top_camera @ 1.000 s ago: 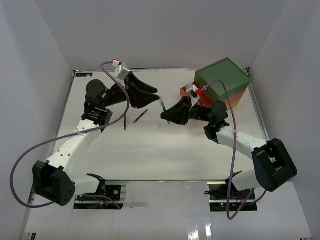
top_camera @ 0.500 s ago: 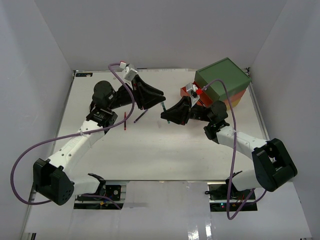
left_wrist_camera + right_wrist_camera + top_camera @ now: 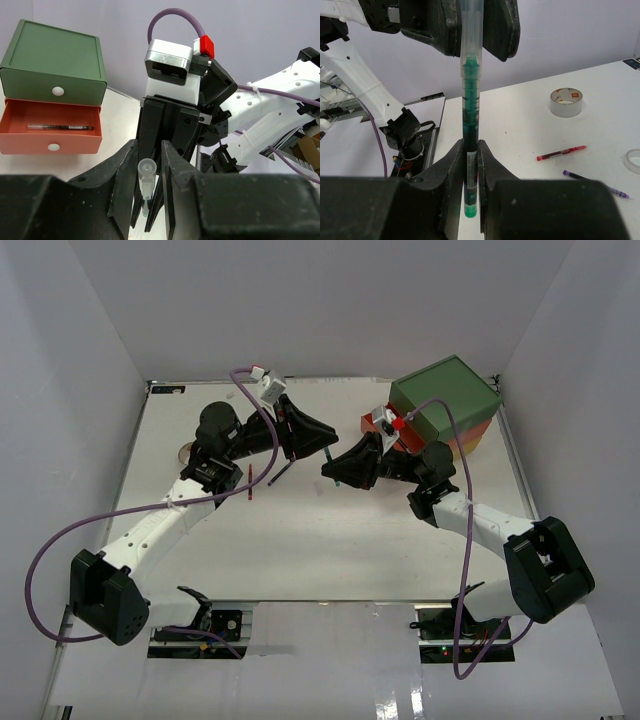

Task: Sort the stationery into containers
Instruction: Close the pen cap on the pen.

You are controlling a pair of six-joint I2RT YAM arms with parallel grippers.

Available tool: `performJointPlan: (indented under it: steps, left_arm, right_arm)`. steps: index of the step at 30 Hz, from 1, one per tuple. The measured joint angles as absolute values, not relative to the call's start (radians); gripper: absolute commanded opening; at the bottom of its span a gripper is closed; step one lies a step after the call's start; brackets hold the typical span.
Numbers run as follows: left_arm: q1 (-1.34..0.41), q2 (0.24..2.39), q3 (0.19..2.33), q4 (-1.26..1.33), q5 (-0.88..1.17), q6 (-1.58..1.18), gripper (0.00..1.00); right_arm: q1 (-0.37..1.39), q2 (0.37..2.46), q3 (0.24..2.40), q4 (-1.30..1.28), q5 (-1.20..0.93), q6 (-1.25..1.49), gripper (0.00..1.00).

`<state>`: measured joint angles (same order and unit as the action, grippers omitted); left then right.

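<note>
Two sets of jaws meet on one green pen (image 3: 471, 100), which stands upright in the air off the drawer side of the chest (image 3: 52, 65), apart from its open orange-red drawer (image 3: 50, 132). The right jaws are clamped on the lower barrel, with the pen's foot poking out beneath them. The left jaws stand narrow on either side of the clear upper end. My left wrist view shows a sliver of gap on one side, so I judge they are not gripping it yet. I expect the pen to be very light and stiff, with a smooth plastic barrel that can slip or swivel between flat pads. I would want the left jaws square across the barrel, a little below the tip, rather than pinching the very end. If that clear part is a cap, it could pull off. One dark pen (image 3: 60, 127) already lies flat in the open drawer, so the green one will need laying lengthwise to fit. Farther from the chest, on the counter (image 3: 530, 130), lie a red pen (image 3: 561, 152), a purple pen (image 3: 592, 182) and a beige tape roll (image 3: 566, 101).
</note>
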<state>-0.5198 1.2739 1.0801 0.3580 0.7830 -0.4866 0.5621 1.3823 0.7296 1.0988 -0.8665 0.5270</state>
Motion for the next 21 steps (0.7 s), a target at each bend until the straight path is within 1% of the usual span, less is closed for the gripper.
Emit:
performJointPlan:
  steps: [5,8,9,12,21]
  left_arm:
    - [-0.525,1.274,1.082,0.357,0.778,-0.485,0.29]
    - [-0.526,1.274,1.082,0.355,0.772,-0.483,0.23]
    - [-0.526,1.274,1.082,0.353,0.770,-0.482,0.19]
    - [-0.527,1.274,1.082,0.351,0.769,-0.480,0.16]
    - [-0.538,1.274,1.082,0.364,0.746,-0.479,0.13]
  right_arm:
    - [0.562,1.382,0.730,1.099,-0.867,0.521,0.08]
    - [0.562,1.382,0.730,1.099,-0.867,0.520,0.08]
    - [0.562,1.382,0.730,1.099,-0.867,0.520,0.08]
    - [0.562,1.382,0.730,1.097,-0.867,0.520,0.08]
    - [0.562,1.382,0.746,1.085,-0.868,0.522,0.08]
